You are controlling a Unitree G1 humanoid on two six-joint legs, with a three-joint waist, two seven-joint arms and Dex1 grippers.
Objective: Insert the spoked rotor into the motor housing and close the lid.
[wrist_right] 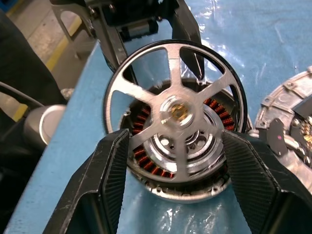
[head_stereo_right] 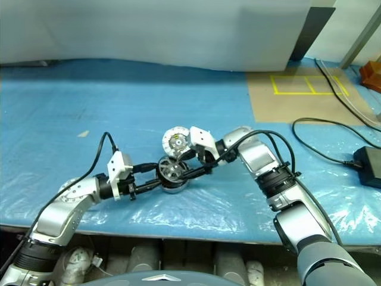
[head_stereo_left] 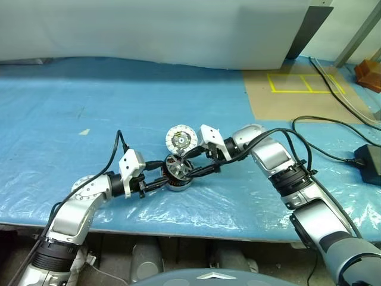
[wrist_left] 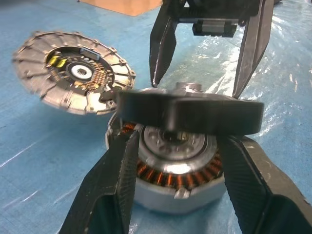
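The dark spoked rotor (wrist_right: 175, 109) sits on top of the motor housing (wrist_left: 170, 180), its hub over the silvery centre and its rim still above the copper windings. My left gripper (head_stereo_left: 169, 179) is part open, its fingertips at the near edge of the rotor's rim. From the opposite side my right gripper (wrist_right: 175, 141) reaches in. It is open, with its fingers (wrist_left: 158, 58) spread wide beside the rotor's rim. The lid (head_stereo_left: 181, 139) lies just behind the housing, its holed face with the dark centre turned up.
A blue plastic sheet (head_stereo_left: 119, 107) covers the table, whose front edge runs close below both arms. A black power adapter (head_stereo_left: 369, 162) and its cables lie at the right. At the back right is a brown board with yellow tape (head_stereo_left: 297, 89).
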